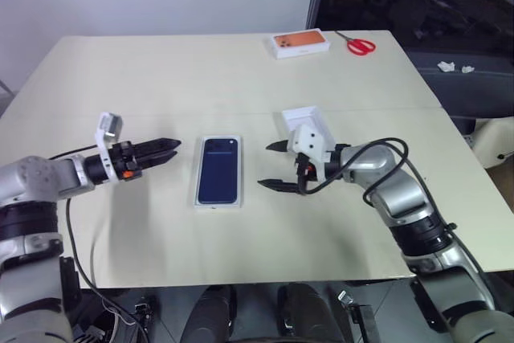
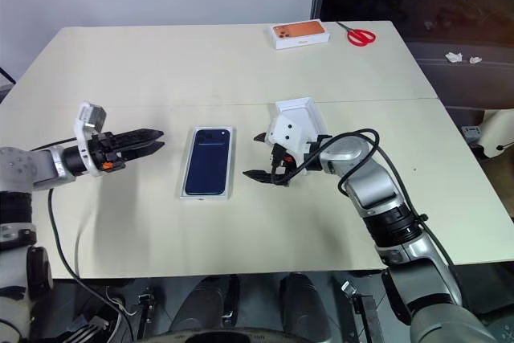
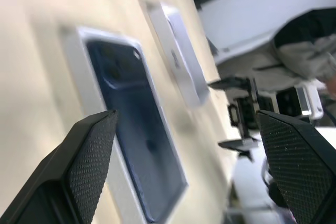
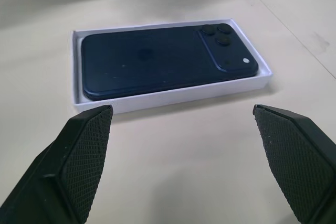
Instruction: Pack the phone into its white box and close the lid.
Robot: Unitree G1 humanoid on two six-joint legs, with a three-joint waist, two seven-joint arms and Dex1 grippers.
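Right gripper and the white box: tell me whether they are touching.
Apart. In the right wrist view, bare table lies between the open right gripper and the white box holding the phone; the left eye view shows the same gap.

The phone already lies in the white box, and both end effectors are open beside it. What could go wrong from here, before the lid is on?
1. The lid lies partly behind the right end effector, so reaching for it may be awkward.
2. The phone fills the white box closely; a tilted lid could jam on the low walls.
3. The left end effector hangs close and could knock the light box.
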